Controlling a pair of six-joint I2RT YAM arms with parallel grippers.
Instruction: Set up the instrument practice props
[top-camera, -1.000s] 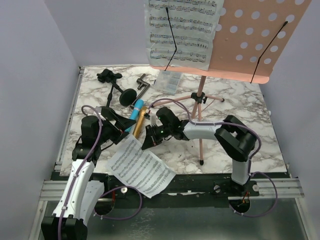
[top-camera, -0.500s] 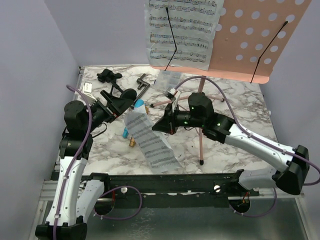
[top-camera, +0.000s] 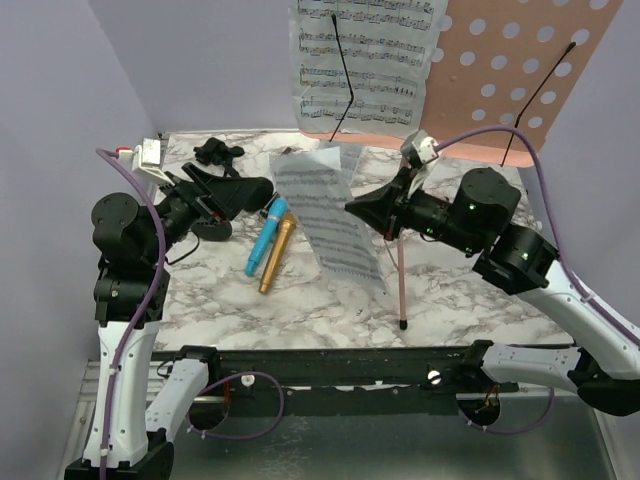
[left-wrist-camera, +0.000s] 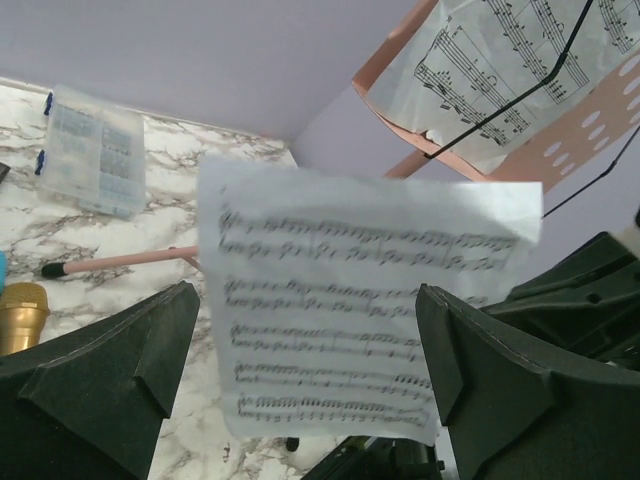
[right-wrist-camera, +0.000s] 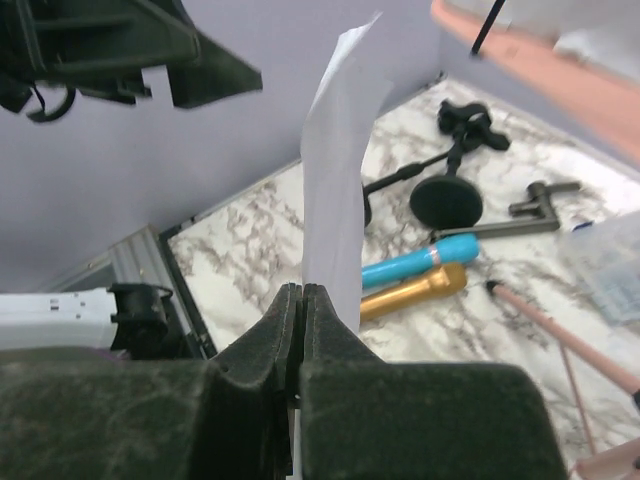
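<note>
Right gripper (right-wrist-camera: 301, 290) pinches the page (top-camera: 330, 215) aloft, left gripper's (left-wrist-camera: 308, 295) jaws spread empty: page-mounting step, I'd say, and next it needs lifting onto the rack's (top-camera: 500, 80) bare half.

music rack (top-camera: 500, 90) top cropped, legs (top-camera: 400, 285) part-hidden

Robot lab cell — plain lilac walls (top-camera: 60, 80), marble-print tabletop (top-camera: 440, 300).

Even, soft light; blurred wrist foregrounds
</note>
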